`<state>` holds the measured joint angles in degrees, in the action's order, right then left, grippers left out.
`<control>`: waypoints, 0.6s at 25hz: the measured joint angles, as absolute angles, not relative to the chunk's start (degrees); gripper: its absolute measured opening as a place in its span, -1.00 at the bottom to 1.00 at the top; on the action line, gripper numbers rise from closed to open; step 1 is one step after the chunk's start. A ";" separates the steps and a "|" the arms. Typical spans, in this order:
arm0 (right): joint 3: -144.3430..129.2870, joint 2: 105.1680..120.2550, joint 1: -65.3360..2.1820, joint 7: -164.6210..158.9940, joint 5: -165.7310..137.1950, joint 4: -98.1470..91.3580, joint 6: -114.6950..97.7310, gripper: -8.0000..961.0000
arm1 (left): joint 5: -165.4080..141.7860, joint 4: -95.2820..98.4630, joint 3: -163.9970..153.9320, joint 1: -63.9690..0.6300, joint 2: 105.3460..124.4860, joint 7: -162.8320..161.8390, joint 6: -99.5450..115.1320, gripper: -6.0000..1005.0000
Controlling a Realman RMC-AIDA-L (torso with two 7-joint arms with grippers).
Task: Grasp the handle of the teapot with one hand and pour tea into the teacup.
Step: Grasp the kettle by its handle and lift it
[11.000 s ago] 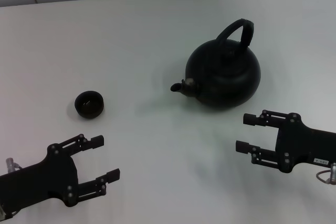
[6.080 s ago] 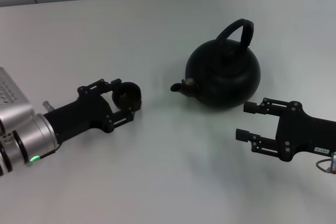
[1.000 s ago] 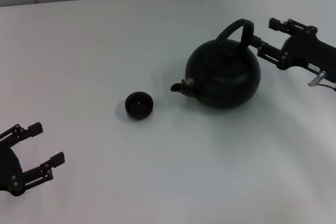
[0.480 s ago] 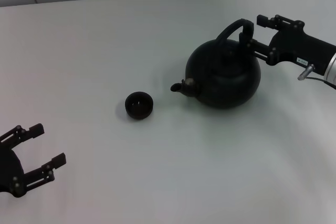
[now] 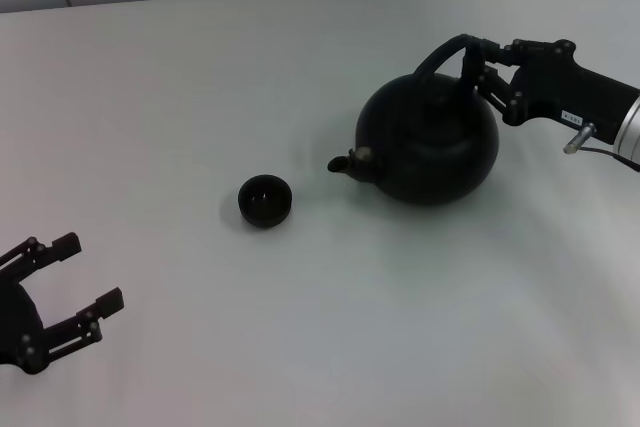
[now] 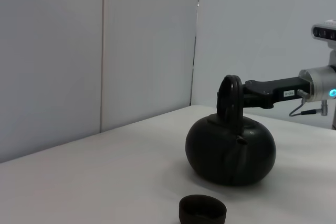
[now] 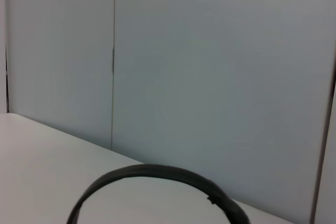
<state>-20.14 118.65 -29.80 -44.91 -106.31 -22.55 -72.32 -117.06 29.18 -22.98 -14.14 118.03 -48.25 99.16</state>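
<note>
From the head camera I have the teapot (image 5: 428, 145) sitting upright on the white table (image 5: 300, 327), right of centre, its stubby spout (image 5: 345, 161) aimed toward the robot's left; the handle (image 5: 455, 57) arches up over the top of the pot, and my right gripper (image 5: 487, 69) has its fingers at the handle's upper right end, one finger on either side of the strap; they look drawn in on it, though I cannot make out the contact itself from above. The left wrist camera shows the same thing side-on: the handle (image 6: 231, 94) stands as an upright loop over the teapot (image 6: 231, 149), and the right gripper (image 6: 237, 94) reaches in level from the far side and meets the loop near its crown; the pot's base rests flat on the table (image 6: 105, 182). The right wrist camera gives me only the curved top of the handle (image 7: 157, 174) just below the lens, with grey wall panels (image 7: 210, 77) behind.

The teacup (image 5: 265, 200) stands on the table to the left of the spout, near it but clearly apart; I see it also in the left wrist view (image 6: 202, 209), in front of the pot.

My left gripper (image 5: 70, 282) sits low at the near left corner of the table, fingers spread apart and holding nothing, well away from cup and pot.
</note>
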 joint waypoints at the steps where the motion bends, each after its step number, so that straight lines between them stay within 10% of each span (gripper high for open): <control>1: -20.14 118.66 -29.82 -44.91 -106.31 -22.55 -72.32 -0.42 | -117.07 29.15 -22.95 -14.16 118.03 -48.25 99.15 0.62; 7: -20.12 118.70 -30.03 -44.91 -106.33 -22.30 -72.32 -0.85 | -117.05 29.09 -22.85 -14.38 118.03 -48.25 99.04 0.62; 15: -19.96 118.74 -30.82 -46.06 -102.87 -22.15 -72.71 -0.85 | -116.97 29.09 -22.85 -14.39 118.03 -48.25 99.23 0.62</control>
